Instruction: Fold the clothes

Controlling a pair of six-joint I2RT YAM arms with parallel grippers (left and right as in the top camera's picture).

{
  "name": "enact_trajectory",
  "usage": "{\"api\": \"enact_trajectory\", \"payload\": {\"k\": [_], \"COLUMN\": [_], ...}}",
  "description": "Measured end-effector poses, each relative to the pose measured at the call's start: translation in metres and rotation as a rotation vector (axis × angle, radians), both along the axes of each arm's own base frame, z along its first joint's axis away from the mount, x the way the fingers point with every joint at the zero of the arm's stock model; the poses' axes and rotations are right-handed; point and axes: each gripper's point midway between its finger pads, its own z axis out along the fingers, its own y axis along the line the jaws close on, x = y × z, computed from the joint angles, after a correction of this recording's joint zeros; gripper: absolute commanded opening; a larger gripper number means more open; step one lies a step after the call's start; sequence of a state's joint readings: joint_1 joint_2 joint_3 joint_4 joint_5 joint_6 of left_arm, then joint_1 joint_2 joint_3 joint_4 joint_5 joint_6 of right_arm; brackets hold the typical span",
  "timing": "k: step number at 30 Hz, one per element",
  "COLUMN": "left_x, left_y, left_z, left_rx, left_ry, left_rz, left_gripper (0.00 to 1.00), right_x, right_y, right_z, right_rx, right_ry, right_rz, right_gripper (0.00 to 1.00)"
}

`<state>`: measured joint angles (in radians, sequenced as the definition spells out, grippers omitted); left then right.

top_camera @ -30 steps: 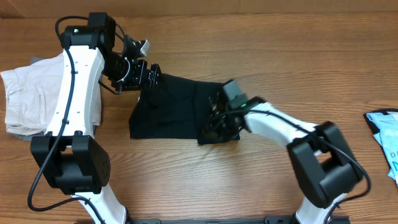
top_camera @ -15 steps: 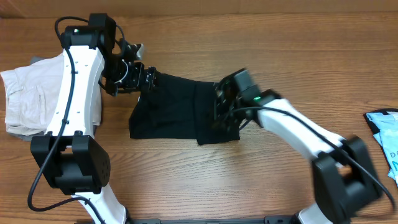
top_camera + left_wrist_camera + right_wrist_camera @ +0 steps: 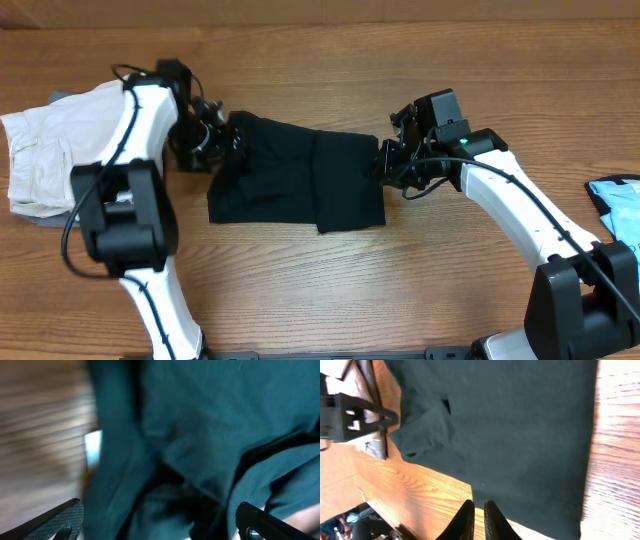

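While the shirt lies folded in the middle of the table, the left gripper sits at its upper left corner. Its jaws are wide open and hold nothing. The right gripper is at the shirt's right edge, almost shut and empty. A pale garment lies at the far left.
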<state>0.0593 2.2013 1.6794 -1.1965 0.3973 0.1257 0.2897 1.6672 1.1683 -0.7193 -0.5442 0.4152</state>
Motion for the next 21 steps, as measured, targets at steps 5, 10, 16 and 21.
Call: {"api": "enact_trajectory", "payload": {"k": [5, 10, 16, 21], "left_x": [-0.005, -0.007, -0.014, -0.023], "left_y": [-0.011, -0.014, -0.019, -0.028], "left_z": [-0.007, -0.007, -0.001, 0.005], "left_rx": [-0.086, -0.129, -0.209, -0.273], "left_ry": [-0.005, -0.024, -0.016, 0.000], "left_rz": [-0.102, -0.171, -0.208, -0.241], "left_gripper": [1.00, 1.00, 0.99, 0.78], "right_x": [-0.001, -0.004, -0.003, -0.002], "right_y": [-0.004, -0.005, -0.008, -0.010], "right_z": [-0.003, -0.005, -0.007, -0.008], "right_rx": [-0.025, -0.036, -0.055, -0.069], "right_ry": [0.002, 0.010, 0.005, 0.002], "right_rz": [-0.001, 0.003, 0.000, -0.005], "right_gripper": [0.12, 0.12, 0.12, 0.13]}}
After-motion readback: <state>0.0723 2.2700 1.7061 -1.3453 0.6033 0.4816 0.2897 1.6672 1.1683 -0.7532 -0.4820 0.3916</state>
